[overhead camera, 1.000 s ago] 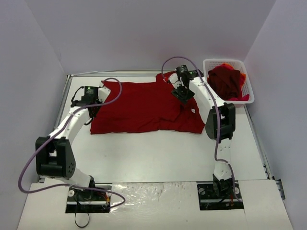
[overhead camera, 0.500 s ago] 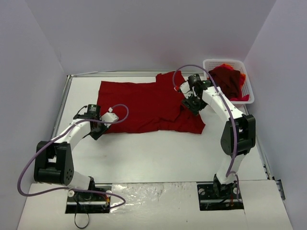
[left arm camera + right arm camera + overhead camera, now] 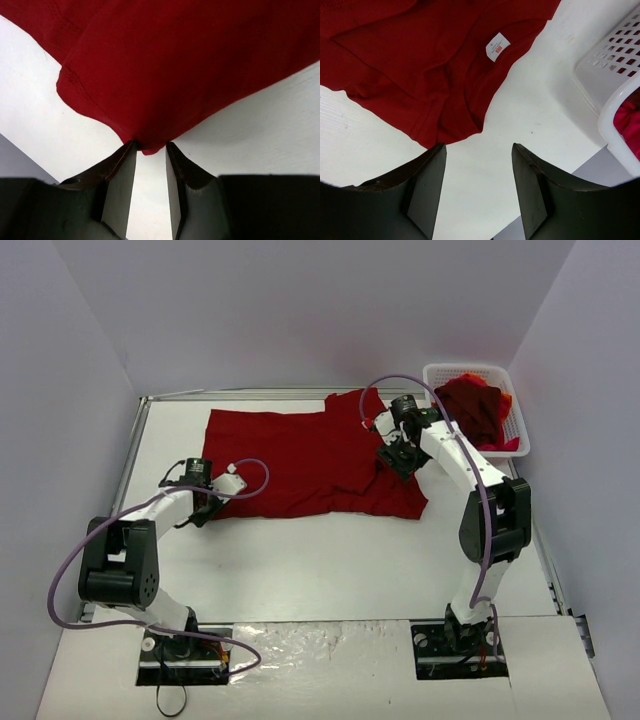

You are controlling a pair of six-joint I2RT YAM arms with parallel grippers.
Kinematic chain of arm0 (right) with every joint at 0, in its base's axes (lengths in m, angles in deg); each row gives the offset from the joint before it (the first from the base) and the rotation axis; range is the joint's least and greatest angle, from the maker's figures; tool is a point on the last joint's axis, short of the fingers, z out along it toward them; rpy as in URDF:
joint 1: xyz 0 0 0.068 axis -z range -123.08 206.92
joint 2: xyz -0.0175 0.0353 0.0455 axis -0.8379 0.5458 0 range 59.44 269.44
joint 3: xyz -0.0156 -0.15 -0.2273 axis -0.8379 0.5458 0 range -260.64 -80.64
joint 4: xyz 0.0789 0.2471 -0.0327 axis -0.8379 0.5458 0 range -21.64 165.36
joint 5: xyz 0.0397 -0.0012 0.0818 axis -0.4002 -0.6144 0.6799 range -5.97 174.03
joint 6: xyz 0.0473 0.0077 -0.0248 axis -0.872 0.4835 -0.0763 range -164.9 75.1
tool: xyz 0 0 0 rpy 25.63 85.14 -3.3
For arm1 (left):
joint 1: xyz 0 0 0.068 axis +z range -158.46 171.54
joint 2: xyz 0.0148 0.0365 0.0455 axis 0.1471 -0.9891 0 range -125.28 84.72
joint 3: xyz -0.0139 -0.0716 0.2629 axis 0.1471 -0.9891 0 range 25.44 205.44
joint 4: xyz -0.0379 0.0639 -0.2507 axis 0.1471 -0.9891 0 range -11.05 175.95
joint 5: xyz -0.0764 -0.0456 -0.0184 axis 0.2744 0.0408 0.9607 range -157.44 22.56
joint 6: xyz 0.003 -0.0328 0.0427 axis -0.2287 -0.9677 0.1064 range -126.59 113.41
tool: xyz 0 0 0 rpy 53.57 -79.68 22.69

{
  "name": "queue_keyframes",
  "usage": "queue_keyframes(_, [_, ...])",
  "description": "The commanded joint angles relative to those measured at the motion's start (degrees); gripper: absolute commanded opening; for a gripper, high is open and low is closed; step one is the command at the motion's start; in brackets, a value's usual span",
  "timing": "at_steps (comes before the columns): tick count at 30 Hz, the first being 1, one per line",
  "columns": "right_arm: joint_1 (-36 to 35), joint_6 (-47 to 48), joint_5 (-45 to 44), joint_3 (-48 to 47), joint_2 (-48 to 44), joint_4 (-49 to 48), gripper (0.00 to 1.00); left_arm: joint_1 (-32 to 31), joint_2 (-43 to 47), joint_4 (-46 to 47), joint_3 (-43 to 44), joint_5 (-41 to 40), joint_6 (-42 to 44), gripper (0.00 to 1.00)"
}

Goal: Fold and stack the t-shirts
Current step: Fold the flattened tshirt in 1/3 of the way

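A dark red t-shirt [image 3: 300, 460] lies spread flat across the far middle of the table. My left gripper [image 3: 207, 508] is at its near left corner. In the left wrist view the jaws stand narrowly apart, with the pointed corner of the shirt [image 3: 190, 60] between the fingertips of the left gripper [image 3: 150, 145]. My right gripper [image 3: 393, 455] hovers over the shirt's right end by the collar. It is open and empty [image 3: 479, 147], with the shirt [image 3: 420, 60] and its white label [image 3: 497, 46] just beyond the fingertips. More dark red and red-orange t-shirts [image 3: 470, 410] are heaped in the basket.
A white plastic mesh basket [image 3: 520, 405] stands at the far right corner, close to the right arm; its wall shows in the right wrist view [image 3: 615, 65]. Bare white table [image 3: 320, 560] stretches between the shirt and the arm bases. Pale walls surround the table.
My left gripper moved from the shirt's far left sleeve to its near left corner, and the shirt's left edge shifted right. My right gripper moved right and nearer, over the collar end.
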Motion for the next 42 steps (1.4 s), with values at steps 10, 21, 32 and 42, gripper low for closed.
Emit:
queue_keyframes(10, [0.34,0.8,0.5,3.84,-4.47,4.51,0.51,0.8,-3.49,1.42,0.88,-1.2,1.89,0.02])
queue_keyframes(21, [1.57,4.92,5.16,12.19,-6.86,7.43,0.5,0.8,-2.7,0.72,2.82,-1.29,-0.75,0.02])
queue_keyframes(32, [4.3,7.56,10.08,8.41,3.6,6.37,0.49,0.8,-1.82,1.51,2.38,-2.96,-1.54,0.02])
queue_keyframes(42, [4.3,7.83,11.58,6.3,7.82,6.01,0.43,0.8,-2.34,1.95,2.38,-3.48,-1.8,0.02])
